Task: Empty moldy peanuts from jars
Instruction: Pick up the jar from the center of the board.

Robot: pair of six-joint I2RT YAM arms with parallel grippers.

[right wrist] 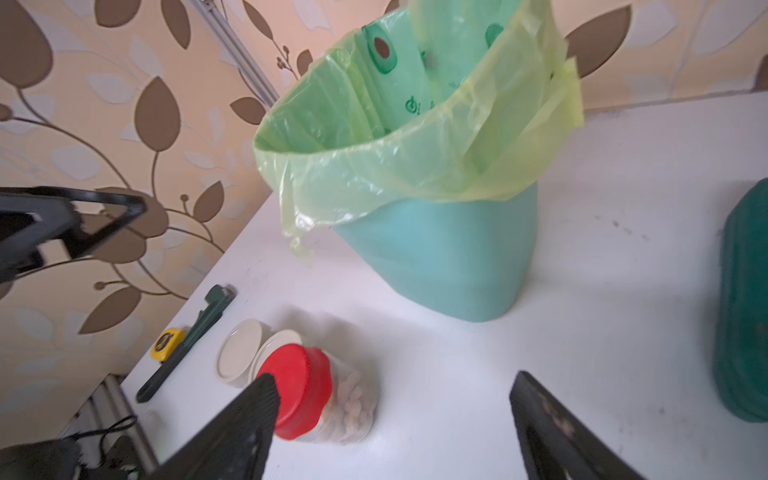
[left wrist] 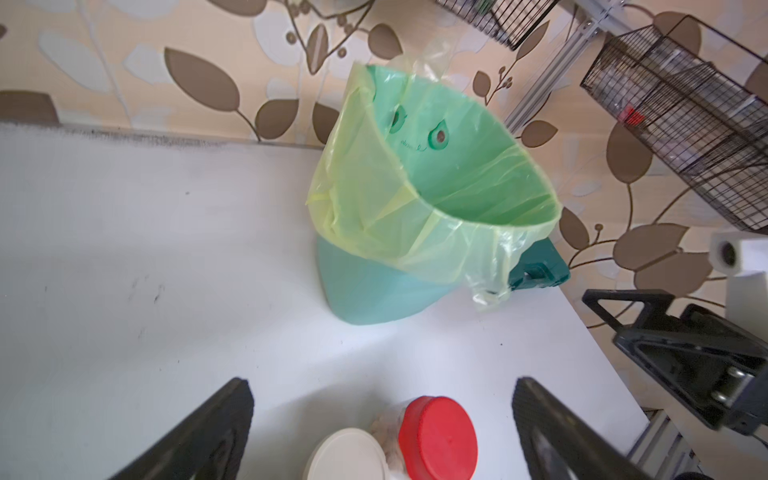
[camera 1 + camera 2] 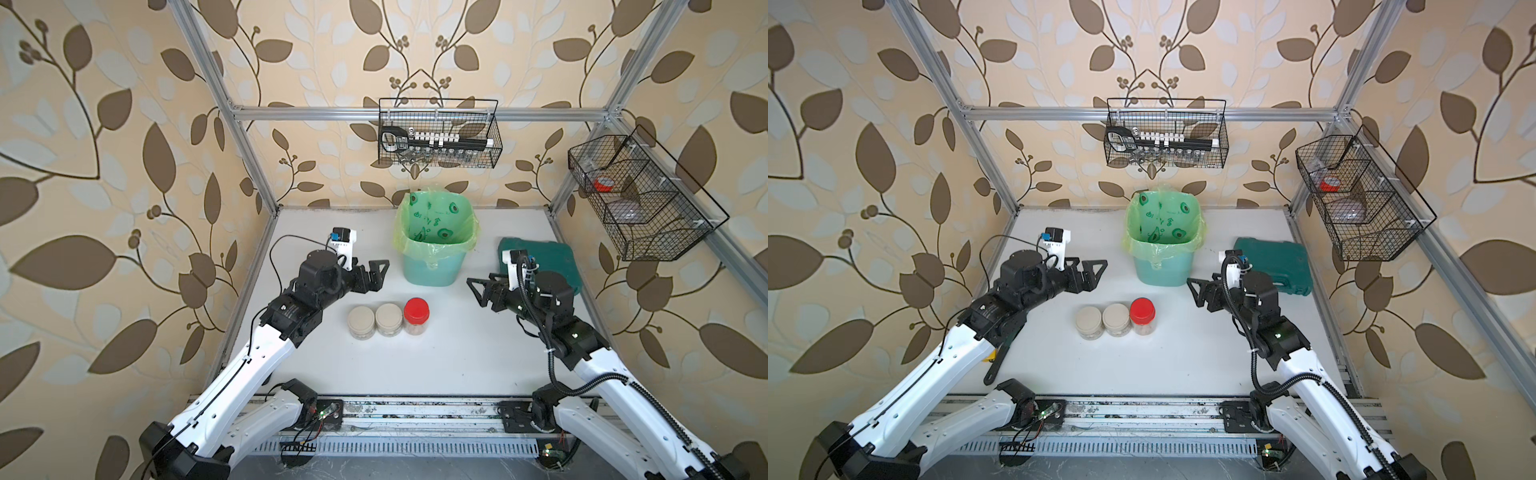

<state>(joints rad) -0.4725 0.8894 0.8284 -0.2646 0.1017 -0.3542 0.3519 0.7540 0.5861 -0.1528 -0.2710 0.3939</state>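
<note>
Three jars stand in a row mid-table in both top views: two squat ones with beige lids [image 3: 360, 322] [image 3: 389, 319] and a taller red-lidded jar [image 3: 416, 316] [image 3: 1142, 315]. Pale moldy peanuts [image 1: 353, 403] show through the red-lidded jar's [image 1: 299, 390] clear wall. All lids are on. My left gripper [image 3: 380, 274] [image 2: 382, 386] hangs open, behind and left of the row, holding nothing. My right gripper [image 3: 474, 293] [image 1: 392, 378] is open too, to the right of the red-lidded jar [image 2: 436, 436] and apart from it.
A mint-green bin [image 3: 432, 266] lined with a green bag stands behind the jars. A dark green case [image 3: 540, 253] lies at the back right. A wrench [image 1: 183, 340] and a yellow tape measure [image 1: 166, 343] lie by the left edge. Wire baskets [image 3: 440, 133] [image 3: 640, 195] hang on the walls.
</note>
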